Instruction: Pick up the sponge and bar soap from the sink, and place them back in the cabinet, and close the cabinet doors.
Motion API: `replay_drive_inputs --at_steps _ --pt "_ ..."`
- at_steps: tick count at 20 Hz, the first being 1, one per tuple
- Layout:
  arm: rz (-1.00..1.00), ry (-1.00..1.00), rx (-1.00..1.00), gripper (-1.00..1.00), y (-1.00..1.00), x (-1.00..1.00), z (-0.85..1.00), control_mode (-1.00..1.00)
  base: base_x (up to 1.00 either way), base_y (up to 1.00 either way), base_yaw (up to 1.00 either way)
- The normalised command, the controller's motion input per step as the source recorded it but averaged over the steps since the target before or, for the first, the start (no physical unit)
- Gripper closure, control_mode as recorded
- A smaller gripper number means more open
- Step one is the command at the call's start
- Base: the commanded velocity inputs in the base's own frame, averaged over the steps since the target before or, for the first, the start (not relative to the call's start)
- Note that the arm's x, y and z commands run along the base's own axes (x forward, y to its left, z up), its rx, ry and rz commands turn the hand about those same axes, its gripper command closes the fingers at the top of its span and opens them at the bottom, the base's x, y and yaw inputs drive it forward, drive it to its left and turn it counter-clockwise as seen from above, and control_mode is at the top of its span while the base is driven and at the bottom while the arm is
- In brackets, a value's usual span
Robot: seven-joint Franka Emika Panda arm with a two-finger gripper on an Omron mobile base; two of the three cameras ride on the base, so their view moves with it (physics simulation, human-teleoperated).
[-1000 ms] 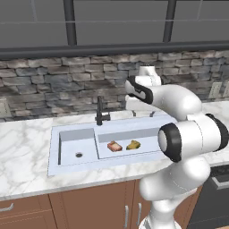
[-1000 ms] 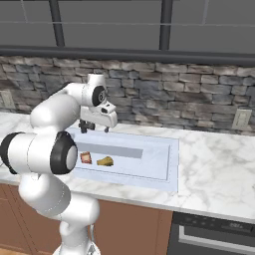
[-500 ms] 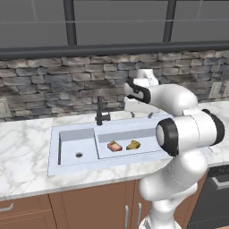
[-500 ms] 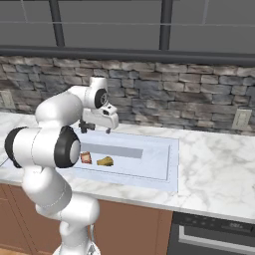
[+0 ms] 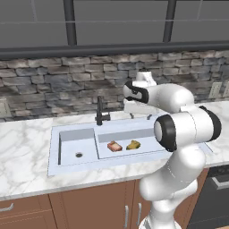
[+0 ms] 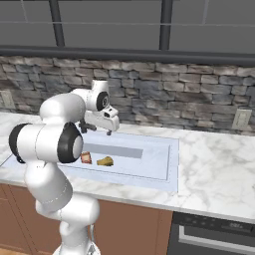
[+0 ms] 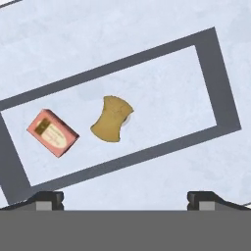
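In the right basin of the pale sink [image 5: 56,154] [image 6: 172,162] [image 7: 215,83] lie the pinkish-orange bar soap [image 5: 114,146] [image 6: 85,158] [image 7: 52,133] and, just to its right, the yellow sponge [image 5: 133,145] [image 6: 105,161] [image 7: 112,118]. My gripper [image 5: 140,116] [image 6: 95,130] [image 7: 126,198] hangs open above that basin, pointing down, well clear of both things, with nothing between its fingertips [image 7: 46,200]. The cabinet and the cabinet doors are below the counter.
A slim black faucet [image 5: 100,114] stands behind the divider of the sink. White marble counter [image 6: 219,169] runs on both sides, with a stone backsplash behind. A wall outlet [image 6: 241,119] sits at the right. A dark oven front [image 6: 214,234] is below the counter.
The arm's elbow has swung and folded closer to the base. The hand has stayed over the right basin, dipping only slightly. The jaws have stayed open.
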Motion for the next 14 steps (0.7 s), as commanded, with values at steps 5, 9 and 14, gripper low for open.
replay_drive_inputs --at_steps 5,9,14 --pt "-0.07 0.00 0.00 -1.00 0.00 0.04 -0.15 -1.00 0.00 0.00 0.00" --pt "-0.08 0.00 0.00 -1.00 0.00 0.06 -0.15 -1.00 0.00 0.00 0.00" --pt "-0.07 0.00 0.00 -1.00 0.00 0.09 -0.21 -1.00 0.00 0.00 0.00"
